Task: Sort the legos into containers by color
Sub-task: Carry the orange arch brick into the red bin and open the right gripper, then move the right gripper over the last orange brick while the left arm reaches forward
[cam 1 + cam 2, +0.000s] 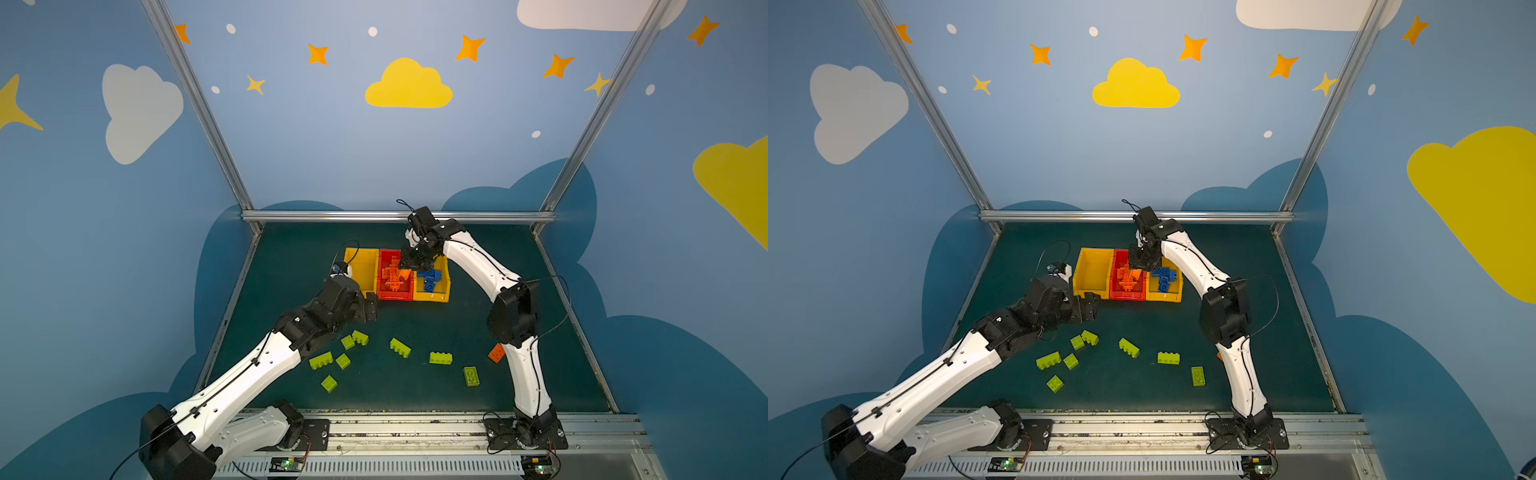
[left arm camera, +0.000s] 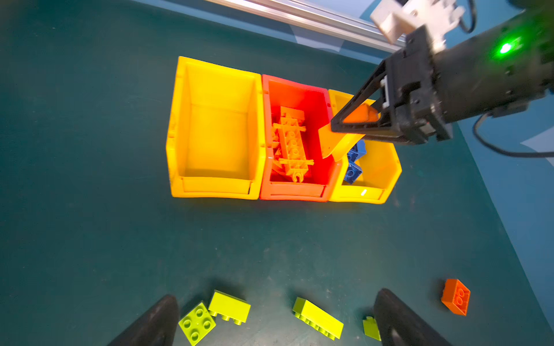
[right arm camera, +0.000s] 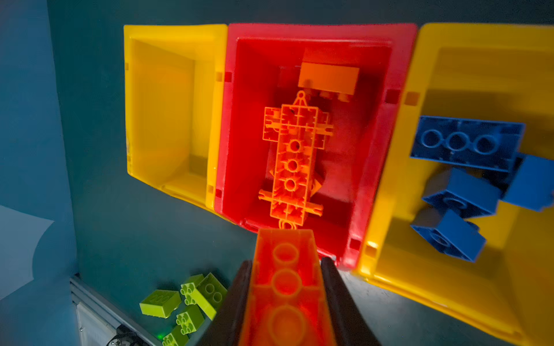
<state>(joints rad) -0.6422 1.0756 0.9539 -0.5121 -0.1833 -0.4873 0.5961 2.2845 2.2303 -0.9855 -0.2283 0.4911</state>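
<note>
While the right tool pinches an oblong orange brick over the red bin, the left tool gapes near eight studded lime bricks.

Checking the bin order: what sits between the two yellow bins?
The red bin, holding orange bricks; both top views show it.

Three bins in a row, loose bricks in front of them.
Left bin, middle bin and right bin touch side by side on the tabletop, toward its far edge. Brick pile in middle bin, second pile in right bin, raised brick above middle bin. Loose bricks lie across the near half, five clustered left. Lone brick sits toward the right edge.
</note>
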